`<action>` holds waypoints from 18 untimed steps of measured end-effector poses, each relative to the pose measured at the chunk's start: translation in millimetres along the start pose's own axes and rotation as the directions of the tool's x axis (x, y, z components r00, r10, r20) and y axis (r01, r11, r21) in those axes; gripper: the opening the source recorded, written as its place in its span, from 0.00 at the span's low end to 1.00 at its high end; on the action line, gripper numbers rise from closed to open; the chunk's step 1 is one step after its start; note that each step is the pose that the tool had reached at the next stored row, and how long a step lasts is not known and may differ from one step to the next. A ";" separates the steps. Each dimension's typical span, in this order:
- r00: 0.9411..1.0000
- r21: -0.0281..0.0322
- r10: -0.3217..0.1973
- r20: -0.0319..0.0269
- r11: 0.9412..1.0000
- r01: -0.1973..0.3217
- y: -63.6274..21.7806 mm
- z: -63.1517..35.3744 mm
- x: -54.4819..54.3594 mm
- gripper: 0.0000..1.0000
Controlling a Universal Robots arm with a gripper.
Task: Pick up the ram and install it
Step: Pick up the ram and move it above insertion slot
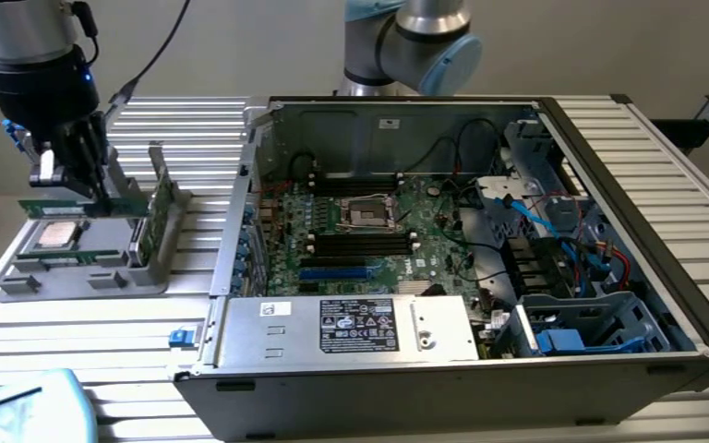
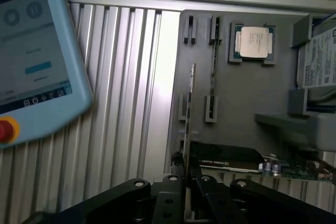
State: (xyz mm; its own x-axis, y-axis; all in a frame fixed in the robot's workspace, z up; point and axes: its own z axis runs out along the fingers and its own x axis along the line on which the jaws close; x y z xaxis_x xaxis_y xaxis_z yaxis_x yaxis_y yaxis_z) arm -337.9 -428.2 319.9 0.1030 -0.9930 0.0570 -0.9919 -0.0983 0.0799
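Computer case (image 1: pixel 453 392): nearest in the exterior view, lying on its side with the panel off. The motherboard (image 1: pixel 379 231) faces up and a silver power supply (image 1: pixel 354 328) runs along the near wall.
Bench (image 1: pixel 182 115): ribbed aluminium; it carries the case and, at the exterior view's left, a grey tray (image 1: pixel 84 277).
Robot arm (image 1: pixel 34 83): reaches down over the tray.
Teach pendant (image 2: pixel 31 51): pale blue with a lit screen and a red button, lying on the bench beside the tray.
Graphics card (image 2: pixel 226 156): stands on edge in a tray slot.
Fingers (image 2: pixel 207 195): closed to a narrow gap and pinching the ram, one on each face.
Ram (image 1: pixel 41 208) (image 2: pixel 192 103): thin green stick held level in the fingers, clear above the tray and over the processor chip, well apart from the motherboard's sockets.
Processor chip (image 1: pixel 59 235): square and silver, seated in a tray pocket.
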 end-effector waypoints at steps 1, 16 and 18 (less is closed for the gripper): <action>1.000 0.000 0.000 0.001 1.000 0.000 -2.8 -1.8 0.4 0.14; 1.000 0.003 -0.005 0.023 1.000 0.005 -44.9 -26.6 6.2 0.14; 1.000 0.004 -0.006 0.027 1.000 0.005 -50.7 -29.6 7.0 0.14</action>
State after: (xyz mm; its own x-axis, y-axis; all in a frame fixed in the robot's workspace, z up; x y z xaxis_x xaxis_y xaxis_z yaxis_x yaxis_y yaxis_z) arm -284.7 -428.2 345.7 0.1065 -0.9939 0.0302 -0.9917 -0.1039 0.0763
